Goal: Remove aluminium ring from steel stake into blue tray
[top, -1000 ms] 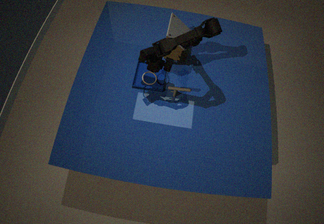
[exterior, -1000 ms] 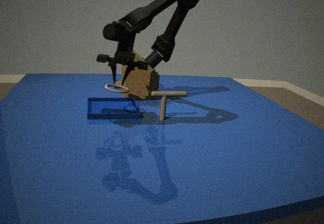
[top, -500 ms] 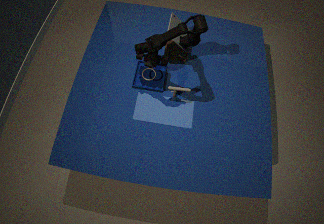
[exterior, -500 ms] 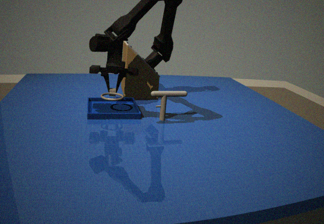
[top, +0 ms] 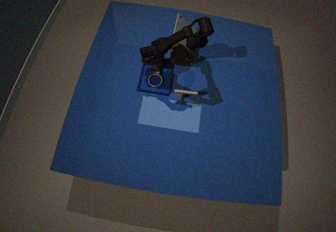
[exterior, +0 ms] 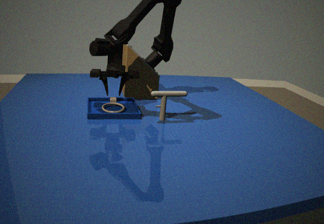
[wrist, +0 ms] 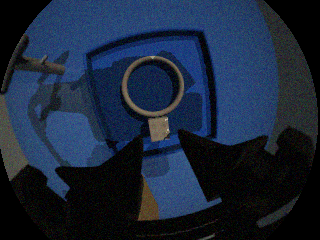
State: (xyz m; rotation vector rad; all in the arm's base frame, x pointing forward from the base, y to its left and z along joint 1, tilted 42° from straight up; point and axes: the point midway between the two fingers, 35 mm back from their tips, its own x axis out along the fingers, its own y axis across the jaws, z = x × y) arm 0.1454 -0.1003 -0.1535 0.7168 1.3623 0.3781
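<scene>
The aluminium ring (top: 162, 80) (exterior: 113, 111) (wrist: 125, 87) is inside the blue tray (top: 153, 92) (exterior: 114, 116) (wrist: 213, 90) and looks flat on its floor. Its pale welded tab (exterior: 113, 100) (wrist: 159, 129) is on the side towards the robot base. My gripper (exterior: 113, 95) (wrist: 160, 135) is open, its fingertips apart on either side of the tab and a little above it in the exterior view. The steel stake (top: 181, 97) (exterior: 163, 109) (wrist: 42, 66) stands upright beside the tray, with no ring around it. In the top view the fingertips are hidden.
The stake's cross-bar (top: 186, 91) (exterior: 168, 93) (wrist: 14, 64) juts out at its top, and a small peg (exterior: 158, 106) sticks out sideways lower down, towards the tray. The robot's base block (exterior: 142, 80) stands behind the tray and stake.
</scene>
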